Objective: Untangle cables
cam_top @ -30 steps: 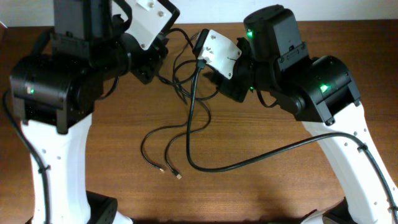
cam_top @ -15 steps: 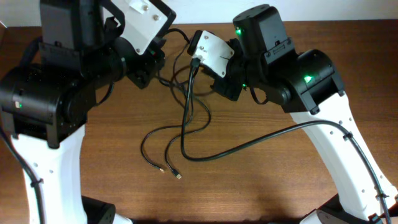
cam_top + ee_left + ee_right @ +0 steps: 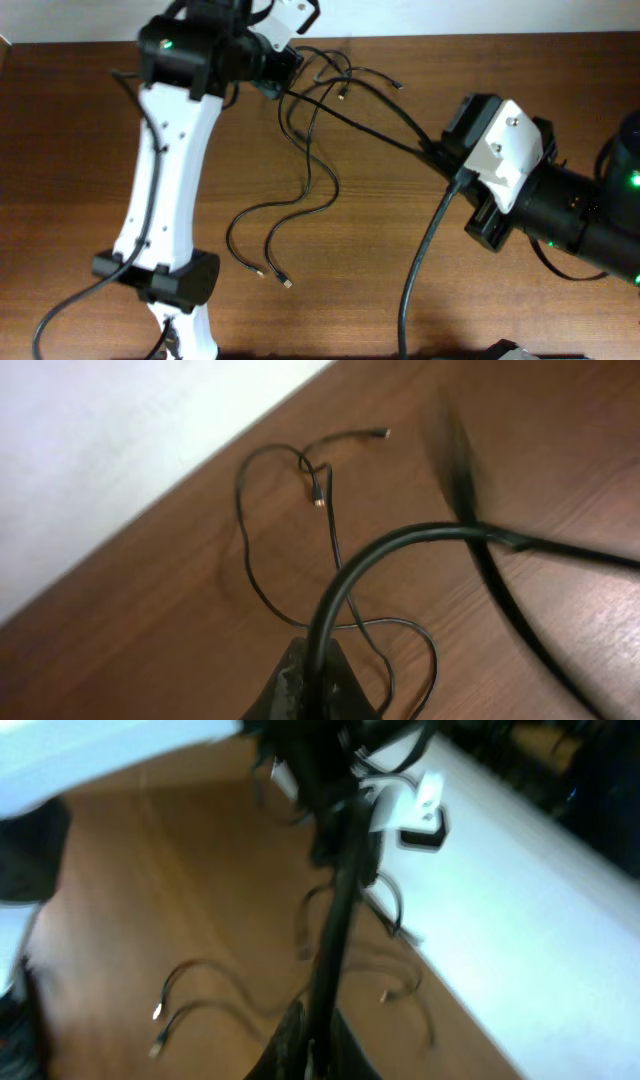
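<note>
Stretching across the table (image 3: 70, 170) from 12 toward 3 o'clock, a cable runs slack between both claws; loose plug ends (image 3: 284, 282) lie near 6 o'clock. The left gripper (image 3: 284, 74) pinches cables narrow, the right gripper (image 3: 437, 152) clamps them too.

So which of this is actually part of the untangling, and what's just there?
Job: thin black cables with small metal-tipped plugs; left gripper and right gripper, each shut on a strand.
Just there: thick black cable feeding the right arm; brown wooden table.
</note>
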`<state>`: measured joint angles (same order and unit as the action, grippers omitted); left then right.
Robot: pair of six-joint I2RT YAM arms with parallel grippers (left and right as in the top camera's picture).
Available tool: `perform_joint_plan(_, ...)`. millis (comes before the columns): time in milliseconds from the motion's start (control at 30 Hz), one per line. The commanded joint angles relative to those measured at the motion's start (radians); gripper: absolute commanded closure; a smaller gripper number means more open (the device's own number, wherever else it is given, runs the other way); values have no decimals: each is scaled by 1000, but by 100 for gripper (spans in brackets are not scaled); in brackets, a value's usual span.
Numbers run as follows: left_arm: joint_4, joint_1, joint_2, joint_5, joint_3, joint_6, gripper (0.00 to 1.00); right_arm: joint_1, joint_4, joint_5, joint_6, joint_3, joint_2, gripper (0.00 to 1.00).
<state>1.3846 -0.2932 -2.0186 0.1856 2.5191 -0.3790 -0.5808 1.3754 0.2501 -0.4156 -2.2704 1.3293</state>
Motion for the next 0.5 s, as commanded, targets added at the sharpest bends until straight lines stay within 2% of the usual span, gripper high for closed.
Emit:
perform_joint_plan(0, -39, 106, -83, -125, 0, 29, 100, -2, 50, 3, 49, -8, -49, 96)
perform_joint_plan(133, -11, 200, -198, -55, 0, 57, 100, -2, 69, 0, 71, -8, -97, 96)
perform_joint_plan(300, 70, 237, -336, 3, 0, 80, 100, -2, 93, -50, 96, -6, -99, 96)
perform_joint_plan(367, 103, 237, -322, 41, 13, 80, 100, -2, 97, -53, 96, -6, -82, 96)
perform_joint_plan(467, 140, 235, -174, 186, 173, 127, 100, -2, 98, -64, 96, -6, -4, 96)
